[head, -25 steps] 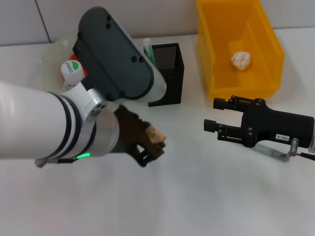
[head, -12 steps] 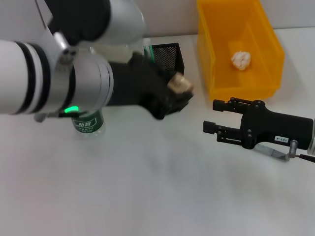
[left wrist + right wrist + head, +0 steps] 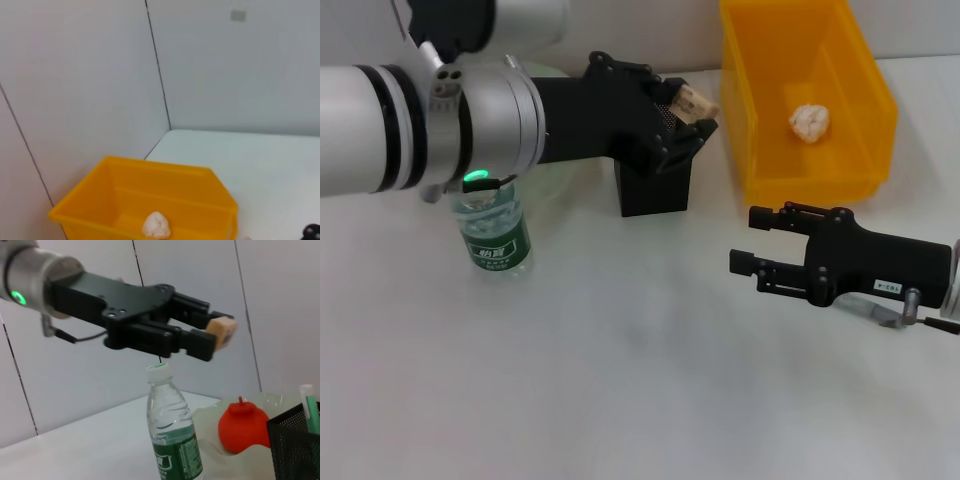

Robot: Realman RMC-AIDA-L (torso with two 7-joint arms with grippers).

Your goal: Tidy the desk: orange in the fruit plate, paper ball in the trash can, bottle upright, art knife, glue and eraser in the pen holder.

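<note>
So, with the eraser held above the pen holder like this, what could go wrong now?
1. The left end effector grips the eraser only by one end, near the pen holder's edge; released now, it may fall outside.
2. Lowering the arm could knock the narrow holder over.
3. The arm passes right above the upright bottle and could tip it.

Head looks down; wrists level, only the left view showing the yellow bin (image 3: 807,100)
</note>
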